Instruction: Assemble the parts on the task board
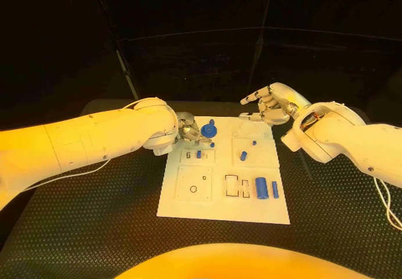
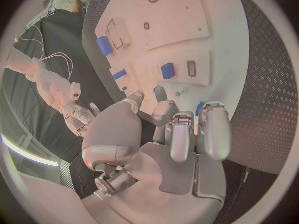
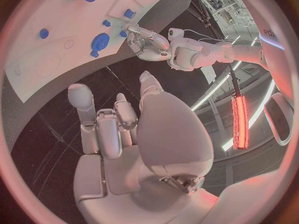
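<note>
Nearest on the black table (image 1: 100, 232), the white board (image 1: 225, 180), lying flat with its long side running away from the robot. Toward its near right corner, a fat blue cylinder (image 1: 262, 187) and a thinner blue bar (image 1: 275, 189) lying side by side, just beside two outlined slots. Farther up, a single small blue peg beside an outlined slot on the left and two blue pegs (image 1: 243, 156) on the right panel. At the far left corner, a blue round gear-like part (image 1: 208, 127), with a small blue piece just nearer than it. Left arm reaching in low across the table, left hand (image 1: 189, 132) poised at the board's far left edge, just beside the gear, fingers (image 2: 215, 129) curled loosely forward; they pinch nothing, but whether they touch anything cannot be told. Right arm bent at the board's far right corner, right hand (image 1: 269, 104) raised clear of the table, fingers (image 3: 81, 102) apart and holding nothing.
</note>
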{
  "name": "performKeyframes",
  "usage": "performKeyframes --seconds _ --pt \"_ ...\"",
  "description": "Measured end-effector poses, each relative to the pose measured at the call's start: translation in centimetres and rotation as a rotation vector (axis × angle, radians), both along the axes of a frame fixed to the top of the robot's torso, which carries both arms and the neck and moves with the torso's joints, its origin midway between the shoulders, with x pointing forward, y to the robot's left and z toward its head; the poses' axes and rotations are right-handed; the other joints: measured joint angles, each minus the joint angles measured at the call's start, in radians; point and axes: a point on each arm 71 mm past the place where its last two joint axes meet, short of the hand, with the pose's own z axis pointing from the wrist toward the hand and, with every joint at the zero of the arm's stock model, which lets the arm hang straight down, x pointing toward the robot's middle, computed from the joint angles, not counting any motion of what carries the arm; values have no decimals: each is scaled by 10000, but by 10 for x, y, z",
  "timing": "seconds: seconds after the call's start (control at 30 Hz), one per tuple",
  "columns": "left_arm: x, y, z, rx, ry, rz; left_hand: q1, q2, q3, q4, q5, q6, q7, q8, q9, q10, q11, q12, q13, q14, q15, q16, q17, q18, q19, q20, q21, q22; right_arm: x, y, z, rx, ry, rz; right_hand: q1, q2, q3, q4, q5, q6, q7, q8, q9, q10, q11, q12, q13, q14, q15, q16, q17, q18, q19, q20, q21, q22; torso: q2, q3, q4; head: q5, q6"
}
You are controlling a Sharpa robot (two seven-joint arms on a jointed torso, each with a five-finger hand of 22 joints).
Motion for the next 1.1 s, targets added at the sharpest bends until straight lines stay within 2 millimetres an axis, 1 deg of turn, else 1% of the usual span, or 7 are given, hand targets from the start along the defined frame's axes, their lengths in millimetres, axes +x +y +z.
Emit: performKeyframes --seconds 0.13,0.23,0.33,0.5,0.77,0.93,1.1 --pt "3 1 13 -178 -204 28 49 30 -86 25 0 -30 -19 0 0 -35 35 -11 -39 0 0 0 0 0 0 0 0 -4 0 0 0 -2 -6 -8 3 3 -32 32 0 0 0 0 0 -6 6 0 -1 0 0 0 0 0 0 0 0 -16 0 1 0 1 46" --pt "7 5 25 -185 -361 64 400 92 -282 28 0 -222 38 0 -4 -185 72 -156 -205 0 0 0 0 0 -21 -21 -102 -117 1 -1 0 -6 -8 -17 3 3 -32 32 0 0 0 0 0 -6 6 0 0 0 0 -1 0 0 0 0 0 -16 3 0 0 -19 74" --pt "17 14 40 -75 -572 188 577 216 -426 96 0 -360 143 -156 -71 -285 143 -215 -358 0 0 0 0 1 -110 0 -234 -295 1 -1 0 -13 -7 -34 3 2 -32 32 0 0 0 0 0 -6 6 0 0 0 0 -1 -1 0 0 0 0 -15 8 2 0 -42 106" --pt "41 34 57 302 -767 687 686 235 -620 152 0 -426 210 -295 -176 -343 201 -215 -416 0 0 0 0 1 -142 32 -271 -347 2 -3 -1 -28 -2 -70 3 2 -32 32 37 0 0 0 0 -6 6 0 0 0 0 -1 -1 0 0 0 0 -15 8 11 2 -48 164" --pt "67 48 56 931 -439 1155 880 356 -1152 461 0 -648 358 -863 -542 -482 340 -215 -507 -16 128 0 0 2 -208 104 -312 -355 2 -1 -1 -15 5 -25 3 3 -32 32 37 0 0 0 0 -6 6 0 1 0 0 -1 -2 0 1 0 0 -15 33 1 -15 52 250" --pt "73 55 46 1262 -85 1305 987 363 -1308 507 0 -647 358 -992 -642 -482 340 -215 -525 -16 128 0 0 1 -173 139 -312 -352 1 0 -1 -13 14 8 3 3 -32 32 37 0 0 0 0 -5 6 0 1 0 0 -1 -2 0 1 0 0 -14 65 -7 -58 112 299" --pt "74 56 32 1471 300 1309 989 366 -1336 535 0 -647 358 -1000 -668 -482 340 -214 -529 21 164 0 0 1 -173 138 -312 -344 1 1 -1 -12 19 27 3 3 -32 32 36 0 0 0 0 -5 6 0 1 0 0 -1 -3 -1 1 0 0 -14 81 -11 -78 145 292"
